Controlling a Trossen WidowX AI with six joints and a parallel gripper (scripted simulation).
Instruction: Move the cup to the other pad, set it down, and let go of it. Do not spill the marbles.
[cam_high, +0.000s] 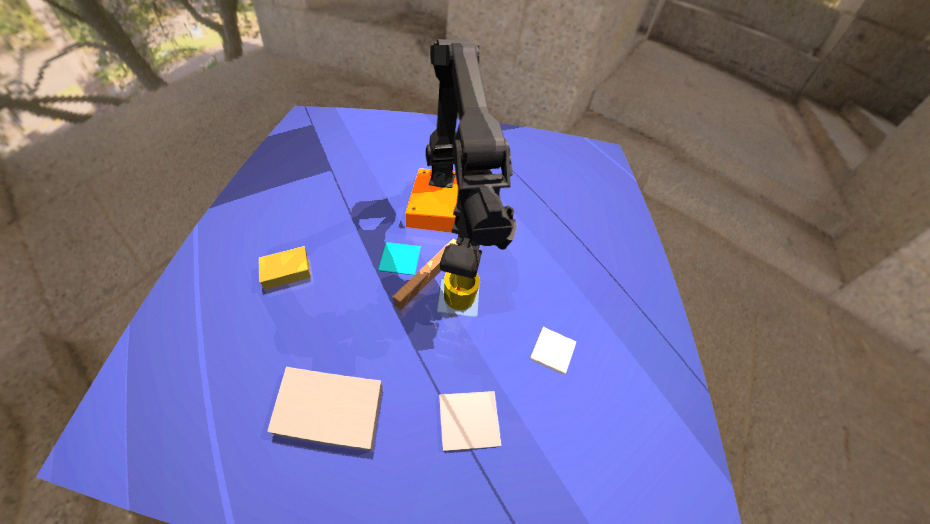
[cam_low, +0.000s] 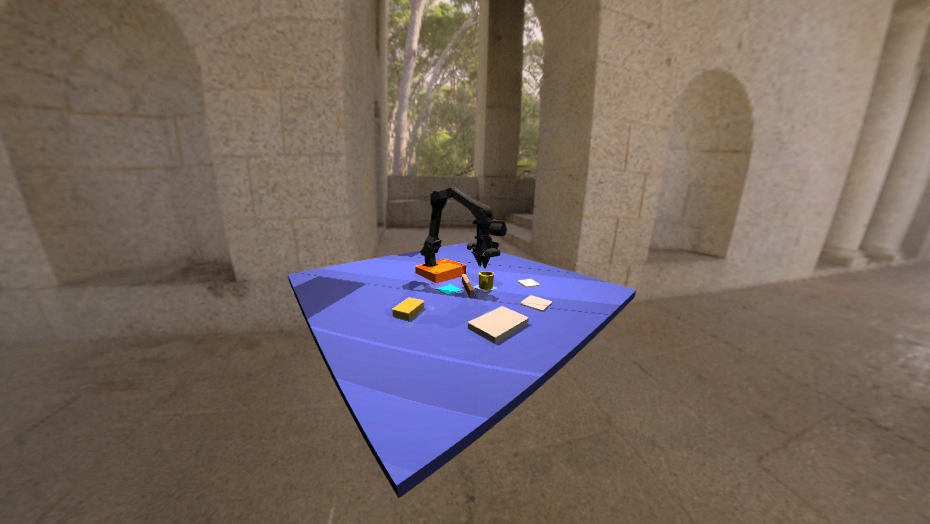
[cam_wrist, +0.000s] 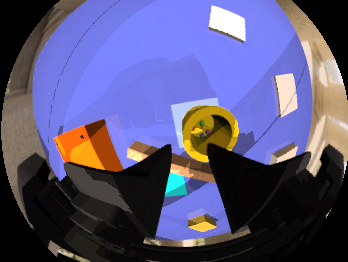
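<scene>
A yellow cup (cam_high: 460, 294) (cam_low: 486, 279) (cam_wrist: 211, 131) stands upright on a pale blue pad (cam_high: 468, 311) (cam_wrist: 182, 117), with small coloured marbles (cam_wrist: 199, 131) inside. A cyan pad (cam_high: 399, 257) (cam_low: 449, 289) (cam_wrist: 175, 186) lies flat to its left. My gripper (cam_high: 460, 268) (cam_low: 486, 262) (cam_wrist: 189, 148) hangs straight down just above the cup's rim. Its fingers are partly open with nothing between them. In the wrist view the cup shows beyond the gap between the fingertips.
A wooden stick (cam_high: 416, 283) (cam_low: 466, 285) (cam_wrist: 142, 151) lies between cup and cyan pad. An orange block (cam_high: 430, 201) (cam_low: 441, 269) sits at the arm's base, a yellow block (cam_high: 283, 266) far left. A white tile (cam_high: 553, 349), a beige tile (cam_high: 469, 420) and a beige slab (cam_high: 324, 406) lie nearer the front.
</scene>
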